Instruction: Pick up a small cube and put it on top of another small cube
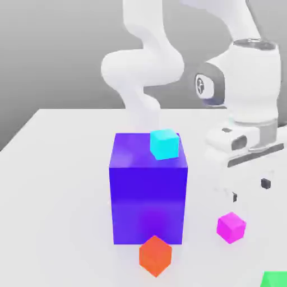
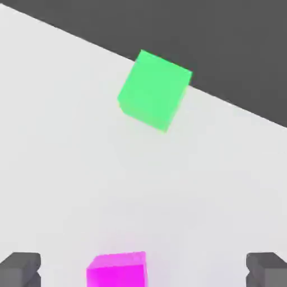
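One orange-red cube [image 1: 154, 255] is sitting near the exterior camera, with one green cube [image 1: 275, 279] peeking in at five o'clock. One magenta cube [image 1: 231, 227] is resting on the white table [image 1: 50, 185] at four o'clock. Behind stands one big blue-purple cube [image 1: 148, 190], carrying one cyan cube [image 1: 164, 144]. The gripper [image 1: 250, 190] is hovering spread wide, holding nothing. The hand view is revealing the whole green cube [image 2: 154, 89], well apart from the magenta cube [image 2: 116, 270].
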`<control>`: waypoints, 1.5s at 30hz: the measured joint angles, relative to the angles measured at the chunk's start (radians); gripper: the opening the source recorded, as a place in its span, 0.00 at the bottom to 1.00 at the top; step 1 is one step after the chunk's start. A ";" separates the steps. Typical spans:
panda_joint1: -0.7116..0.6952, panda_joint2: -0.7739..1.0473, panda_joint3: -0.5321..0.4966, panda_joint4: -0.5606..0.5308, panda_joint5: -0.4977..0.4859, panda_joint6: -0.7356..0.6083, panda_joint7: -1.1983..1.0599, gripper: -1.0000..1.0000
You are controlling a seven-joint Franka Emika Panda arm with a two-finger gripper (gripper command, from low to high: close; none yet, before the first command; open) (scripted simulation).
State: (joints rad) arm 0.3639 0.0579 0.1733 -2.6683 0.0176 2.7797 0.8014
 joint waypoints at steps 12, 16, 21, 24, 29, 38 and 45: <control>0.098 0.279 -0.107 0.016 -0.164 0.208 0.123 0.00; 0.092 0.256 -0.101 0.011 -0.160 0.190 0.119 0.00; 0.061 0.090 -0.052 -0.021 -0.082 0.056 0.057 0.00; 0.036 0.097 -0.038 0.048 -0.080 -0.006 -0.040 0.00; -0.001 0.157 -0.024 0.199 -0.095 -0.099 -0.233 0.00; -0.064 0.273 0.008 0.476 -0.118 -0.265 -0.593 0.00; -0.064 0.441 -0.006 0.577 -0.165 -0.201 -0.687 1.00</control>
State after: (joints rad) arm 0.2998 0.4993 0.1673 -2.0915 -0.1474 2.5786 0.1146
